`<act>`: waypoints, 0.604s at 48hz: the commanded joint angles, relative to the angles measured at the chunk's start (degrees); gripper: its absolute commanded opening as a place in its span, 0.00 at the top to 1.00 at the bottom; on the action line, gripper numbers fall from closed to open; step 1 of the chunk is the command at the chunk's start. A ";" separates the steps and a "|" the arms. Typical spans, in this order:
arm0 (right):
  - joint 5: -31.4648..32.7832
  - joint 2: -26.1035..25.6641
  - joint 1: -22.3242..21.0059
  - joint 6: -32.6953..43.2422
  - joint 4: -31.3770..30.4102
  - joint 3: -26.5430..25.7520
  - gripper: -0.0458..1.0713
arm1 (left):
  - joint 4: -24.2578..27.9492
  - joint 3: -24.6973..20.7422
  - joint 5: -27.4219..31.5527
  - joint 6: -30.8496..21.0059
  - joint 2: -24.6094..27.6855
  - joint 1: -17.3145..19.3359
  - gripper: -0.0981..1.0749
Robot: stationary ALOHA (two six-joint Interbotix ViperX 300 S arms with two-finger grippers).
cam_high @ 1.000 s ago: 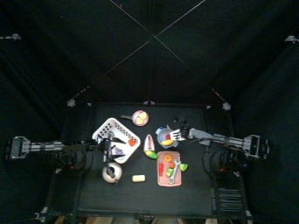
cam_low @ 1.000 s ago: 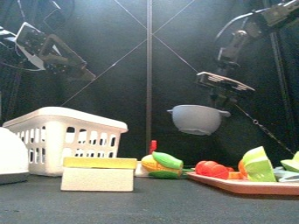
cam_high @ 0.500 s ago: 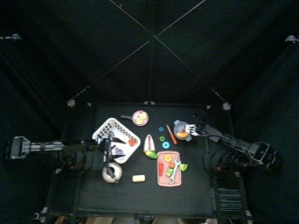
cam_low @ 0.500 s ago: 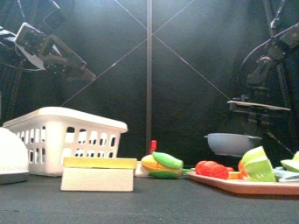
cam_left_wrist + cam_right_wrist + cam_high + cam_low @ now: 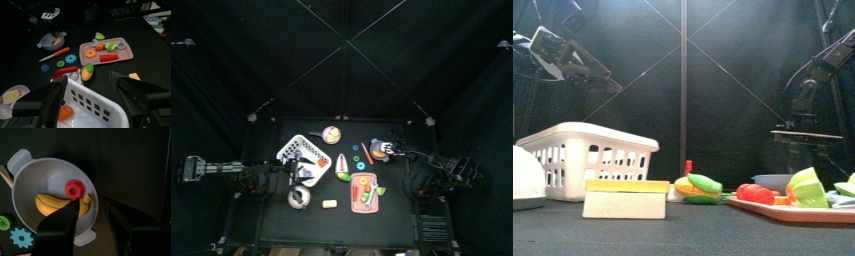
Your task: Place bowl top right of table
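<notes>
The bowl [image 5: 57, 198] sits on the table [image 5: 396, 205] at its far right side, holding a banana and a red ring. The right gripper [image 5: 93, 223] hovers directly above it, fingers spread wide, holding nothing. The left gripper [image 5: 90, 92] hangs wide open over the white rack [image 5: 93, 107].

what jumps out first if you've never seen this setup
The white basket stands big at the table's back left, with a yellow sponge before it and the left gripper hanging open over it. Further right lies a pink tray of toy fruit. Toward the back right, the blue-grey bowl sits on the table holding a banana and a red ring, the right gripper open just above it.
</notes>
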 commanded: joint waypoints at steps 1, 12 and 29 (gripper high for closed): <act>-0.09 -0.97 0.53 -0.09 -0.18 -1.67 0.12 | 0.09 -0.62 0.18 0.00 0.00 0.09 0.07; 0.70 -1.58 2.64 -0.09 -0.18 -2.99 0.12 | 0.09 -0.62 0.18 0.00 0.00 0.09 0.07; 1.23 -1.58 5.62 -0.26 -0.53 -4.75 0.12 | 0.09 -0.53 0.18 0.09 0.00 0.18 0.07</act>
